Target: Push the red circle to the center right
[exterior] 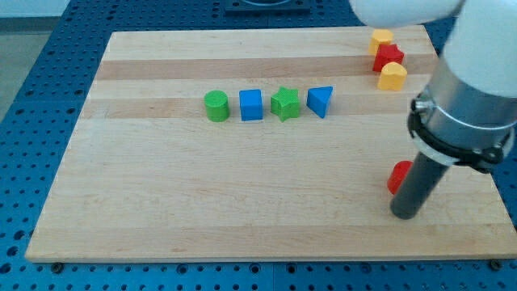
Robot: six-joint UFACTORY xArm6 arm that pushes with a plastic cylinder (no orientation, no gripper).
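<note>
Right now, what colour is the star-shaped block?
Green star, clearest in the camera view.

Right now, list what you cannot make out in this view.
- Red circle: mostly hidden behind my rod, so its shape is unclear.
- My tip: whether it touches the red block cannot be told.
- Arm above the rod: cut off by the view's top and right edges.

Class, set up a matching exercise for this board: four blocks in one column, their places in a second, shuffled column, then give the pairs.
1. green cylinder
2. blue triangle
3. red circle
4. red star

A. view's top right, between two yellow blocks
B. left end of the middle row
C. beside my tip, partly hidden by the rod
D. right end of the middle row

Pairs: 1-B, 2-D, 3-C, 4-A
</note>
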